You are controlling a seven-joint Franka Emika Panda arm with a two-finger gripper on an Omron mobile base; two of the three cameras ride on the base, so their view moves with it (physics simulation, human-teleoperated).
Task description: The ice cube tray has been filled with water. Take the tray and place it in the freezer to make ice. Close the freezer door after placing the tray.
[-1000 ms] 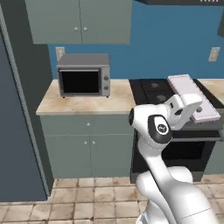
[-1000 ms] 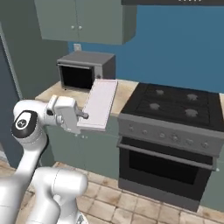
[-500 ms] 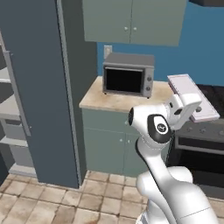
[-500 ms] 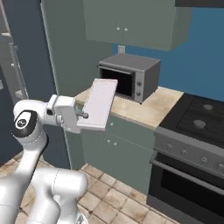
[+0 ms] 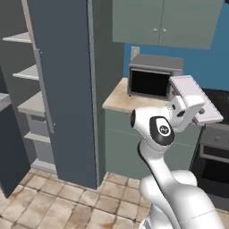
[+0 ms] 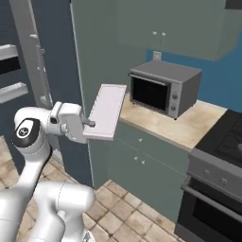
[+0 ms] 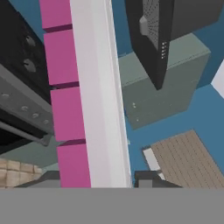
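Observation:
My gripper [image 6: 89,124] is shut on the near edge of the ice cube tray [image 6: 108,109], a flat pale lilac rectangle held roughly level at chest height. In the left base view the ice cube tray [image 5: 195,97] sits over my gripper [image 5: 197,114], in front of the microwave. The hand view looks along the ice cube tray [image 7: 98,109] edge-on, with pink cells beside its white rim, between the tips of my gripper [image 7: 98,178]. The freezer [image 5: 62,89] stands to the left, tall and dark slate, its light grey shelves [image 5: 27,71] exposed. A dark panel at the lower left edge looks like the open freezer door [image 5: 10,147].
A grey microwave [image 6: 163,90] sits on the beige counter [image 6: 189,127] over grey-green cabinets [image 6: 142,160]. The black stove and oven [image 6: 217,189] are at the right. Upper cabinets [image 5: 165,20] hang above. Tiled floor [image 5: 62,201] lies before the freezer.
Both base views have swung left, so the camera moved: the stove slid toward the right edge and the freezer with its shelves came into view. The tray stays in my gripper.

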